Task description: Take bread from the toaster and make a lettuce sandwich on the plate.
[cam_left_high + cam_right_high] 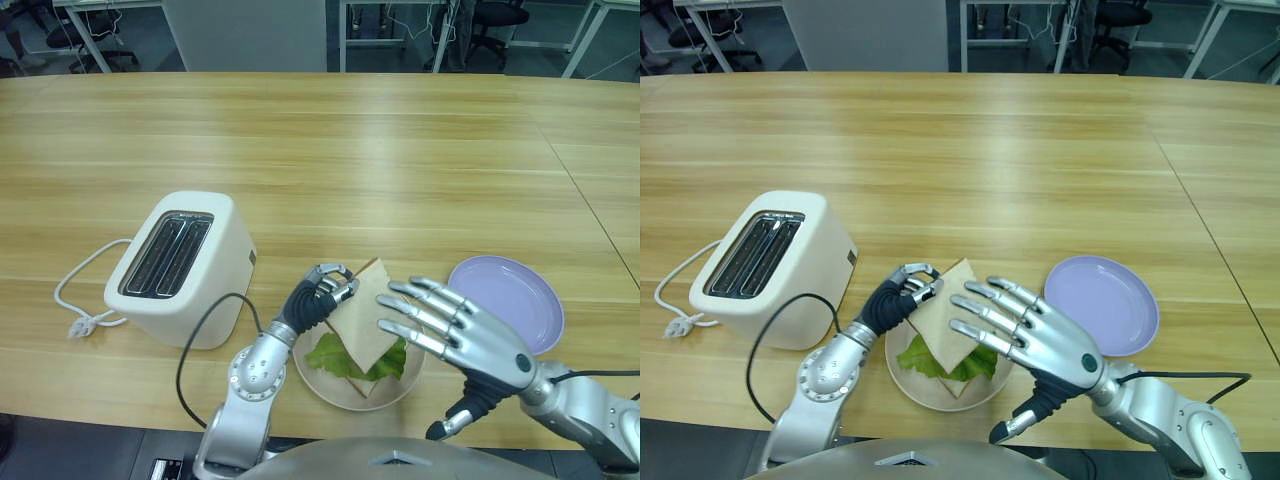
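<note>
Two hands meet over the round beige plate (345, 399): the left hand (322, 295) pinches the tan square bread slice (358, 318), tilted above green lettuce leaves (325, 356) there; the right hand (470, 335) hovers spread, empty, alongside. Better to lower the slice level onto the lettuce before releasing.

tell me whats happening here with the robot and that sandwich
The robot is building the sandwich. Its left hand grips a bread slice by the upper edge, tilted over the lettuce on the tan plate. Its right hand is open, spread at the slice's right side. The toaster stands to the left, a purple plate to the right.
</note>
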Controlling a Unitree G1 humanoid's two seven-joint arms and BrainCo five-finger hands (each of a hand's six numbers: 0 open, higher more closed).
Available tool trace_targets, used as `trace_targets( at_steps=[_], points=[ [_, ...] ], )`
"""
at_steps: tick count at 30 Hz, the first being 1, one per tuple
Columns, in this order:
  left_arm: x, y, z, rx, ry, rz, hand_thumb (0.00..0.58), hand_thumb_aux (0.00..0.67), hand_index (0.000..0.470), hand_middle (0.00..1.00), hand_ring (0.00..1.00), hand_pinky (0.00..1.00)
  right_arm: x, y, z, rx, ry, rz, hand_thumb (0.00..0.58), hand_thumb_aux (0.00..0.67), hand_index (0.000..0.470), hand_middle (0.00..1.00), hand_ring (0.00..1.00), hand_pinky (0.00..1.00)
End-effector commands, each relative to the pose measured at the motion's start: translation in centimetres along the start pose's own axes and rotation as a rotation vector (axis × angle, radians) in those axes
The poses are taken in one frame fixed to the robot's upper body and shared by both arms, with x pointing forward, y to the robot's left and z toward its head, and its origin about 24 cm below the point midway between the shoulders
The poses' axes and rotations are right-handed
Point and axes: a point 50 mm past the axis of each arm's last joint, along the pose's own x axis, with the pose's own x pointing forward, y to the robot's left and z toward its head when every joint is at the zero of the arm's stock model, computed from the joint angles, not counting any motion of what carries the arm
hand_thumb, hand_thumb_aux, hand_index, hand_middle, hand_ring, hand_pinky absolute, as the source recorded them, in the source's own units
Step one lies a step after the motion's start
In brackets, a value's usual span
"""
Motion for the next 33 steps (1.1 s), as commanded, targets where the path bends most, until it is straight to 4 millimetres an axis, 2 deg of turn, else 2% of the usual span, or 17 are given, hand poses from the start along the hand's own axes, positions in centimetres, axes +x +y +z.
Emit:
trace_targets(
  at_steps=[1, 6, 10, 16, 17, 18, 19, 22, 26, 29, 31, 33],
  points=[
    [0.4, -0.7, -2.0, -0.027, 0.062, -0.009, 0.580, 0.670, 0.460, 1.00, 1.00, 1.00, -0.3, 2.4, -0.2, 0.086, 0.051, 0.209, 0.000, 0.000, 0.000, 0.00, 0.00, 0.00],
    [0.4, -1.4, -3.8, 0.019, 0.137, -0.042, 0.580, 0.670, 0.460, 1.00, 1.00, 1.00, -0.8, 4.3, -0.3, 0.129, 0.096, 0.406, 0.000, 0.000, 0.000, 0.00, 0.00, 0.00],
    [0.2, -1.6, -4.9, 0.077, 0.198, -0.066, 0.580, 0.670, 0.460, 1.00, 1.00, 1.00, -0.6, 5.2, -0.5, 0.145, 0.125, 0.487, 0.000, 0.000, 0.000, 0.00, 0.00, 0.00],
    [0.1, -1.3, -5.3, 0.267, 0.208, -0.088, 0.580, 0.670, 0.460, 1.00, 1.00, 1.00, 0.0, 6.7, -0.8, 0.179, 0.148, 0.617, 0.000, 0.000, 0.000, 0.00, 0.00, 0.00],
    [0.2, -1.1, -5.1, 0.318, 0.199, -0.076, 0.468, 0.376, 0.258, 1.00, 1.00, 1.00, 0.0, 6.9, -0.8, 0.184, 0.150, 0.643, 0.000, 0.000, 0.000, 0.00, 0.00, 0.00],
    [0.3, -0.8, -4.7, 0.388, 0.170, -0.050, 0.000, 0.000, 0.000, 0.27, 0.27, 0.27, 0.0, 7.2, -0.8, 0.187, 0.148, 0.670, 0.000, 0.000, 0.000, 0.00, 0.00, 0.00],
    [0.6, 0.0, -3.7, 0.474, 0.121, 0.001, 0.000, 0.000, 0.000, 0.00, 0.00, 0.00, 0.0, 7.4, -0.7, 0.192, 0.145, 0.691, 0.000, 0.000, 0.000, 0.00, 0.00, 0.00],
    [0.9, 1.0, -1.3, 0.641, -0.004, 0.078, 0.000, 0.000, 0.000, 0.00, 0.00, 0.00, 0.1, 7.7, -0.7, 0.199, 0.135, 0.728, 0.000, 0.000, 0.000, 0.00, 0.00, 0.00],
    [0.3, 3.9, 3.5, 0.909, -0.179, 0.265, 0.000, 0.000, 0.000, 0.00, 0.00, 0.00, 0.4, 7.6, -0.9, 0.189, 0.137, 0.717, 0.000, 0.000, 0.000, 0.00, 0.00, 0.00],
    [-0.7, 5.4, 6.1, 0.934, -0.256, 0.357, 0.000, 0.000, 0.000, 0.00, 0.00, 0.00, 1.0, 6.9, -1.5, 0.175, 0.161, 0.647, 0.000, 0.000, 0.000, 0.00, 0.00, 0.00],
    [-1.3, 6.0, 7.0, 0.932, -0.280, 0.390, 0.000, 0.000, 0.000, 0.00, 0.00, 0.00, 1.4, 6.3, -1.9, 0.180, 0.181, 0.574, 0.000, 0.000, 0.000, 0.00, 0.00, 0.00],
    [-2.0, 6.4, 7.4, 0.893, -0.289, 0.392, 0.000, 0.000, 0.000, 0.00, 0.00, 0.00, 2.3, 4.8, -2.5, 0.206, 0.217, 0.402, 0.000, 0.000, 0.000, 0.00, 0.00, 0.00]
  ],
)
